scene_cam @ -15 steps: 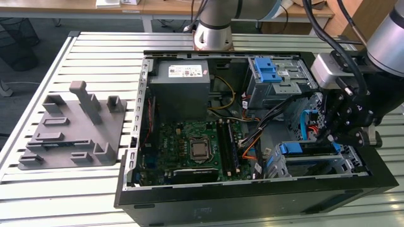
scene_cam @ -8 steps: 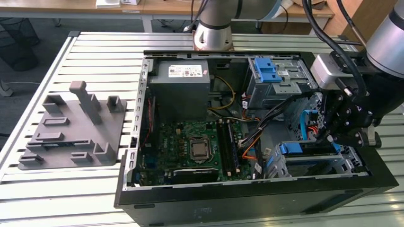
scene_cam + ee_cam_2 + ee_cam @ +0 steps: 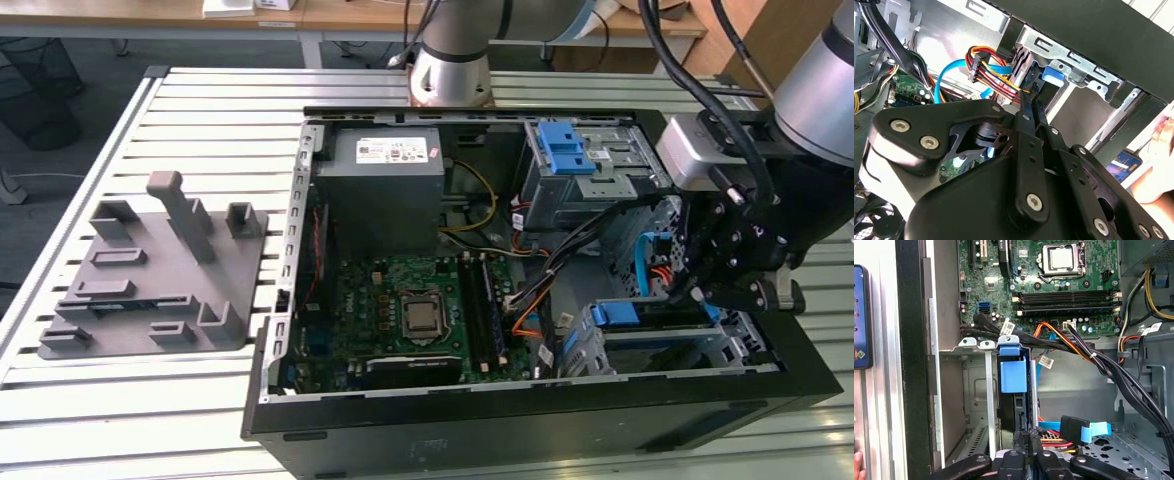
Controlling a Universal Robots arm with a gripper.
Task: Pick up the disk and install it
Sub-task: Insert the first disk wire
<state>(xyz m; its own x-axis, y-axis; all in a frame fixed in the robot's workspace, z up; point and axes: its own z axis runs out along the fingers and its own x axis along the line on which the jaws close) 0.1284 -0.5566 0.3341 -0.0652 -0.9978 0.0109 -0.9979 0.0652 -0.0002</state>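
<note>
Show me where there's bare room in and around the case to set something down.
The slatted table is bare along its front edge, before the grey fixture and the case. In the first wrist view, the drive cage has an empty slot beside the disk. It is crowded around the gripper, where cables cross beside the motherboard.

exterior high; wrist views close inside case (image 3: 534,420)

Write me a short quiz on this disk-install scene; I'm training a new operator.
1. True or false: the gripper hangs over the open computer case.
2. Where is the disk? A flat on the table; B on edge in the drive bay; C on the motherboard.
3. Fill in: the disk's tab is coloured ___.
Key: 1 true; 2 B; 3 blue.
</note>
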